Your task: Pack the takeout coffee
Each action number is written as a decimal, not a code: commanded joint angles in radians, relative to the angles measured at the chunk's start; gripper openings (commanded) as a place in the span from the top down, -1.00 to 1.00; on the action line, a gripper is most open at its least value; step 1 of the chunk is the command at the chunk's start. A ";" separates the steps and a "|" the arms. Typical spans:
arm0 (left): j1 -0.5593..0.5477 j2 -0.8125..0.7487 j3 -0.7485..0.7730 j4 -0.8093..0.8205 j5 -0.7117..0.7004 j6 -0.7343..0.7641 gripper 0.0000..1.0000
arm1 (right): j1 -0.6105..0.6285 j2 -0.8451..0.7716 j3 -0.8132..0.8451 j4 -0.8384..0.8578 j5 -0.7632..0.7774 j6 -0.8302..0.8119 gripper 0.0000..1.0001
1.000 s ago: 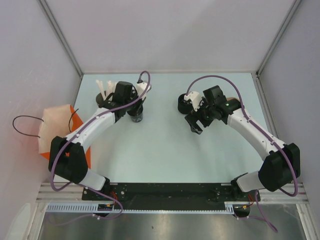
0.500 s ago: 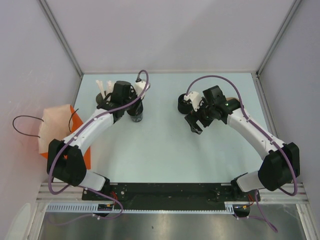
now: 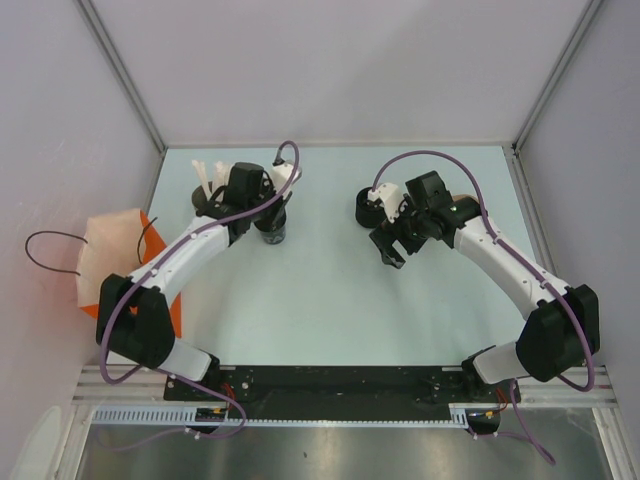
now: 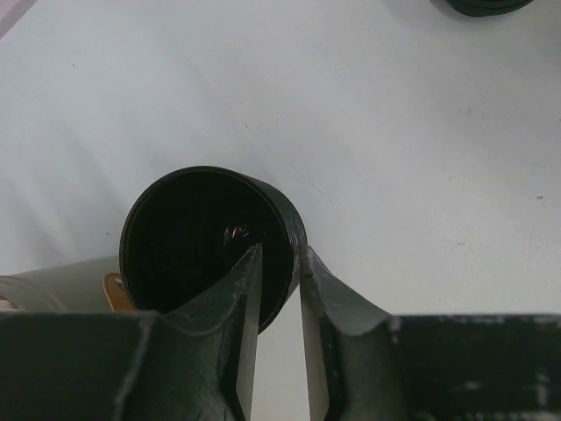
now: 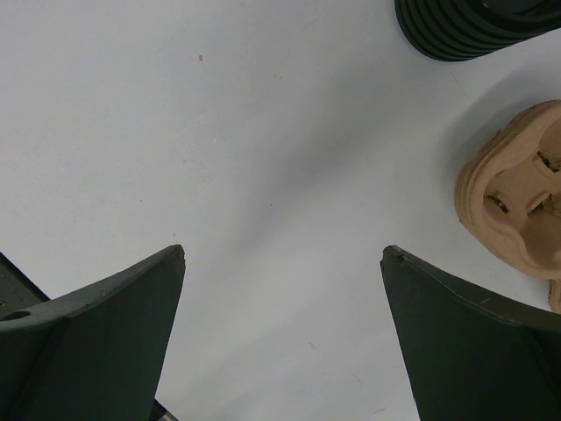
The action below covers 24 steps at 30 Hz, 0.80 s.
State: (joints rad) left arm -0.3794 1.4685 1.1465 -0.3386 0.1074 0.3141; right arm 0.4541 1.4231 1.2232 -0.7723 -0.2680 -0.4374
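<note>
A black cup with no lid (image 4: 193, 237) stands open on the table, also in the top view (image 3: 271, 235). My left gripper (image 4: 280, 250) is slightly open astride its rim, one finger inside the cup and one outside; it shows in the top view (image 3: 272, 222). No lidded black coffee cup shows in any view. My right gripper (image 5: 285, 253) is open and empty above bare table, right of centre in the top view (image 3: 388, 250).
A grey cup of white straws (image 3: 210, 192) stands just left of the black cup. A stack of black lids (image 5: 473, 26) (image 3: 368, 208) and a brown pulp cup carrier (image 5: 526, 193) lie by my right gripper. An orange bag (image 3: 112, 258) sits off the table's left edge.
</note>
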 commanded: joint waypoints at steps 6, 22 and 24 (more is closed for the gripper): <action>0.005 0.021 0.029 0.001 0.009 -0.004 0.48 | -0.002 0.002 -0.002 0.021 0.010 0.012 -1.00; 0.005 0.006 0.019 0.015 -0.003 -0.009 0.90 | -0.003 0.005 -0.002 0.021 0.009 0.014 -1.00; 0.005 0.000 0.018 0.021 -0.008 -0.009 0.97 | -0.003 0.002 -0.002 0.022 0.009 0.014 -1.00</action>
State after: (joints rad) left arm -0.3794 1.4921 1.1465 -0.3470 0.1074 0.3145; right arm 0.4541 1.4235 1.2232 -0.7723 -0.2680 -0.4374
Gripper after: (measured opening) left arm 0.041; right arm 0.995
